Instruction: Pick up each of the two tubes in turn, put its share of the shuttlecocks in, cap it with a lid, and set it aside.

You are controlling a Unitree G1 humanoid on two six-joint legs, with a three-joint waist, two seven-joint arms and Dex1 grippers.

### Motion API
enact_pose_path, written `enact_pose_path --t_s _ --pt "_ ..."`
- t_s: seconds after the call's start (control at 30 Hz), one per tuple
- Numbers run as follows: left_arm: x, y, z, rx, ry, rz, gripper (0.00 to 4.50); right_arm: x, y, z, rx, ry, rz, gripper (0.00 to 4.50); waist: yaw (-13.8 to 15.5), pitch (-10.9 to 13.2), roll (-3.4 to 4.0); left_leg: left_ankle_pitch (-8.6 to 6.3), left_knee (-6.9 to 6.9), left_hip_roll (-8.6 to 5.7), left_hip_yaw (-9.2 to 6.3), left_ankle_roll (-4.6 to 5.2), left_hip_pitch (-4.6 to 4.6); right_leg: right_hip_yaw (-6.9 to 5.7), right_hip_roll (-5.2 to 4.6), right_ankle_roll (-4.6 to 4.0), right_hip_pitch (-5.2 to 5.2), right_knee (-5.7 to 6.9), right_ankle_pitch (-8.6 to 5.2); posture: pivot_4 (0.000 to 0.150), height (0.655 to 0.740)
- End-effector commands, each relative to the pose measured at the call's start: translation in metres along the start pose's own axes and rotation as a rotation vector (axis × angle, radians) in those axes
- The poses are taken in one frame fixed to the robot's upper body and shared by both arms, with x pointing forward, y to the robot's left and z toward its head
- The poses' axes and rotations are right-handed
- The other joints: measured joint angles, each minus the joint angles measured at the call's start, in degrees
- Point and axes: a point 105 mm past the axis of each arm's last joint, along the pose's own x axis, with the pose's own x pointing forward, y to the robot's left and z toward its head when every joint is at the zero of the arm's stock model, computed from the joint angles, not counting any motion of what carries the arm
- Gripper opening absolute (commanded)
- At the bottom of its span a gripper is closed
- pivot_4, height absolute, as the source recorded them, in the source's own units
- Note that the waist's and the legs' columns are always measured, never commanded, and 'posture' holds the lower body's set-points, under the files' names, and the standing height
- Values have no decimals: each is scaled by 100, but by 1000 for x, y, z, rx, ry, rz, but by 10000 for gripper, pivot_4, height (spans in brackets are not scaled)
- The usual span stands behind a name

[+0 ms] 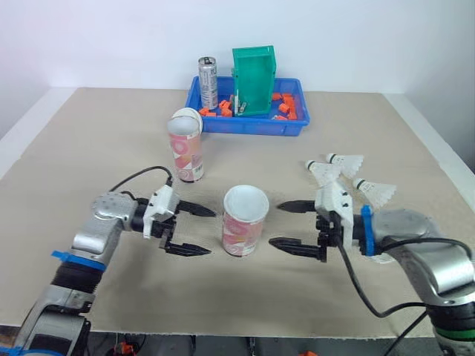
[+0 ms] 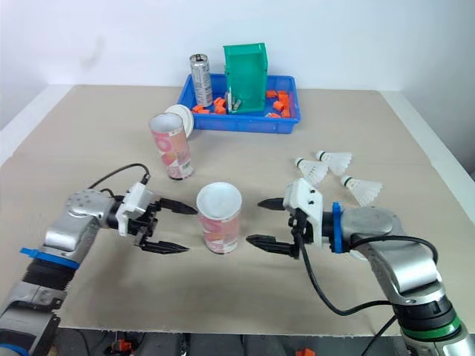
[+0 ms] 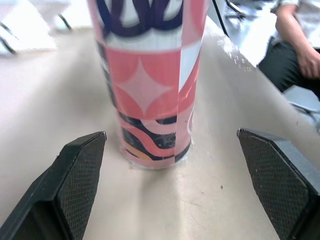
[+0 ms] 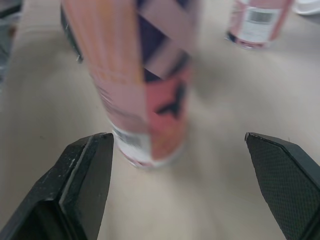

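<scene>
A pink patterned tube (image 1: 245, 221) stands upright near the table's front, its top closed by a white lid. My left gripper (image 1: 210, 231) is open just left of it, and my right gripper (image 1: 276, 224) is open just right of it; neither touches it. In the left wrist view the tube (image 3: 150, 85) rises between the spread fingers (image 3: 80, 185). The right wrist view shows the same tube (image 4: 145, 90) ahead of the wide fingers (image 4: 85, 180). The second tube (image 1: 185, 152) stands farther back left uncapped, with a white lid (image 1: 185, 119) on the table behind it. Three shuttlecocks (image 1: 345, 172) lie at the right.
At the back stands a blue tray (image 1: 245, 126) holding a green bin (image 1: 254, 80), a silver can (image 1: 208, 83) and small orange parts. A seated person (image 3: 300, 45) is beyond the table's edge in the left wrist view. Bare tabletop stretches at front left.
</scene>
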Motion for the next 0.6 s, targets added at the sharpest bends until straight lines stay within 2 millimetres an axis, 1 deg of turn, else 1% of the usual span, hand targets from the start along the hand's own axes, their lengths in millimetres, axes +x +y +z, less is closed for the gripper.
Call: enact_pose_path --t_s 0.03,0.17,0.23,0.33,0.43,0.6 --pt "-14 -1 21 33 -41 60 43761 7 4 10 -43 -40 39 45000 0 3 -5 0 0 0 0 0 0 0 0 -1 1 -1 0 1500 7362" --pt "-28 -10 38 -11 -89 112 43761 22 4 12 -45 -68 83 45000 -10 8 -13 0 -3 5 -2 0 0 -3 3 5 -1 0 3 1500 7362" --pt "-32 -19 39 -48 -84 121 43761 29 7 13 -47 -82 113 45000 -31 10 -16 0 -5 10 -1 0 0 -2 6 5 -4 0 3 1500 7362" --pt "-36 -26 41 -87 -81 145 43761 36 10 13 -52 -89 141 45000 -30 11 -17 -2 -7 11 -2 -2 1 -5 7 5 -3 0 2 1500 7362" --pt "-40 -26 43 -99 -78 182 43761 43 10 12 -51 -95 149 45000 -24 15 -24 -2 -6 11 -1 -3 1 -6 7 -12 -3 0 -8 1500 7362" --pt "-46 -26 49 -100 -84 224 43761 56 11 17 -51 -139 170 45000 -22 16 -25 -2 -4 11 0 -4 1 -6 6 -15 -4 0 -7 1500 7362"
